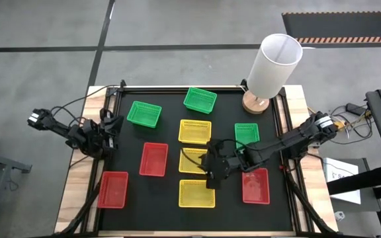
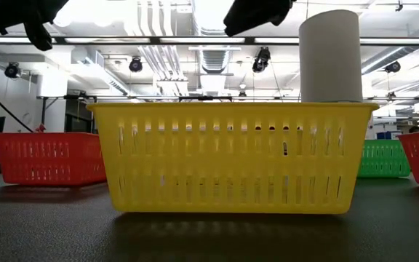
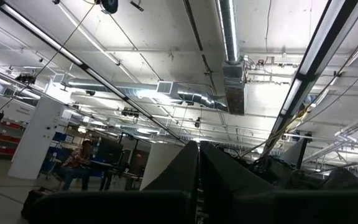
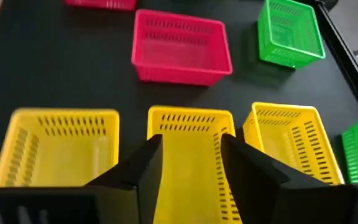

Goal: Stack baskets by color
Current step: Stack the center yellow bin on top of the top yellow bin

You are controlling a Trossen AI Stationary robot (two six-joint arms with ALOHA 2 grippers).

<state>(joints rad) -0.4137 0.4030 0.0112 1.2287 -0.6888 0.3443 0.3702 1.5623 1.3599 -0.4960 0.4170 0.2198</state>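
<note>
Right wrist view alone shows gap: right pincer (image 4: 191, 158) open, fingers straddling middle yellow basket (image 4: 194, 134) below.

This looks like an industrial lab or workshop hall. Behind the black-topped table (image 2: 209, 233) in the low view, an open ceiling shows exposed ducts (image 3: 232, 74), pipes and bright strip lights (image 3: 334, 37). At lower left of the left wrist view, a person (image 3: 76, 165) sits at a workstation near a white column (image 3: 39, 137). From above, the floor (image 1: 177, 26) is bare grey concrete, with a hazard-striped mat (image 1: 339, 30) at upper right.
</note>
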